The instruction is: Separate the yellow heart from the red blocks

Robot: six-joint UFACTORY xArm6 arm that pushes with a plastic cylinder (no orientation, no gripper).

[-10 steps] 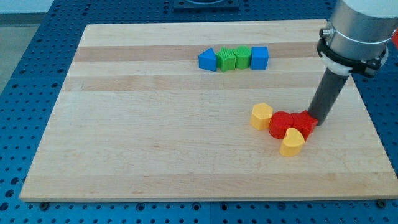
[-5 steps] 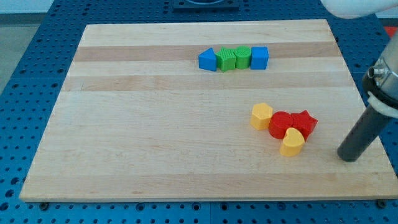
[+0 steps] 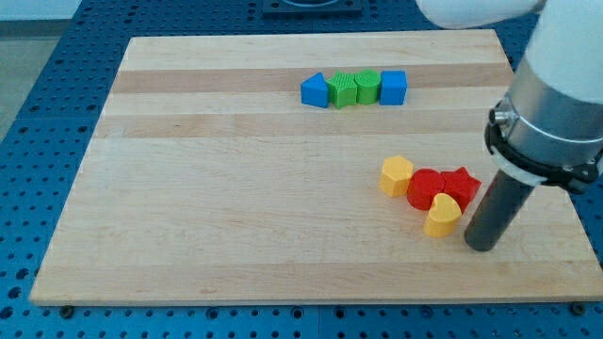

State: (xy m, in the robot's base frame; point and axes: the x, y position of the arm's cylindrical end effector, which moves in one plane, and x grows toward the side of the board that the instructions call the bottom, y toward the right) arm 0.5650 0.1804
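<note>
Camera view, 1 view on record.

Item 1: my tip (image 3: 482, 247), lower end of a straight dark rod under a grey cylinder, resting on the tabletop (image 3: 236, 217) at the view's lower right. The arm carries no pincer, so no apart or together state applies.

Item 2: yellow heart (image 3: 442, 216). Glossy yellow, rounded lobes, a narrower lower end pointing toward the view's bottom, ribbed print texture faintly visible. Just beside my tip on the view's left, a narrow strip of wood showing between them. Its upper edge touches the red blocks.

Item 3: red round block (image 3: 426, 187), up and to the view's left of my tip, touching the heart.

Item 4: red star-shaped block (image 3: 461, 185), just above my tip toward the view's top, touching the round red one and apparently the heart.

Item 5: second yellow block (image 3: 397, 175), roughly hexagonal, farther to the view's left of my tip, against the round red block.

Item 6: row of 4 touching blocks, well apart from my tip, toward the view's top left: blue triangular block (image 3: 315, 90), 2 green blocks (image 3: 344, 90) (image 3: 367, 87), blue cube (image 3: 394, 88).
</note>
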